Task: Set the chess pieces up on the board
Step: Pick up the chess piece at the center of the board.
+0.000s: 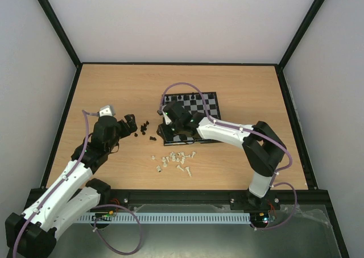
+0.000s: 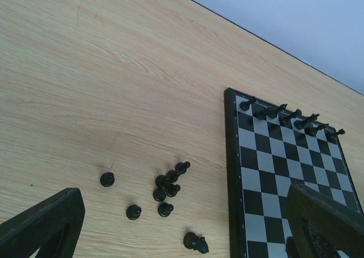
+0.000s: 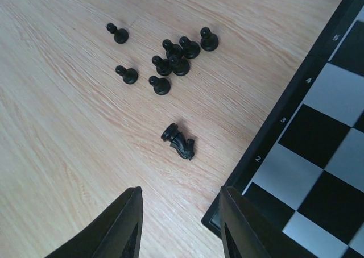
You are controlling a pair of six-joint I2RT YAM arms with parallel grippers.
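The board [image 1: 209, 105] lies at mid table, its near left part under my right arm. Several black chess pieces [image 1: 190, 98] stand along its far row, also shown in the left wrist view [image 2: 290, 117]. Loose black pawns [image 1: 144, 127] lie left of the board, with a black knight [image 3: 179, 140] on its side near the board's corner [image 3: 296, 155]. White pieces [image 1: 173, 158] lie scattered nearer me. My right gripper [image 3: 181, 215] is open and empty above the wood, just short of the knight. My left gripper [image 2: 182, 235] is open and empty, near the pawns [image 2: 168, 184] and knight [image 2: 196, 242].
The wooden table [image 1: 114, 93] is ringed by a black frame and pale walls. A cable tray [image 1: 170, 217] runs along the near edge by the arm bases. My right arm [image 1: 239, 136] stretches across the board's near side.
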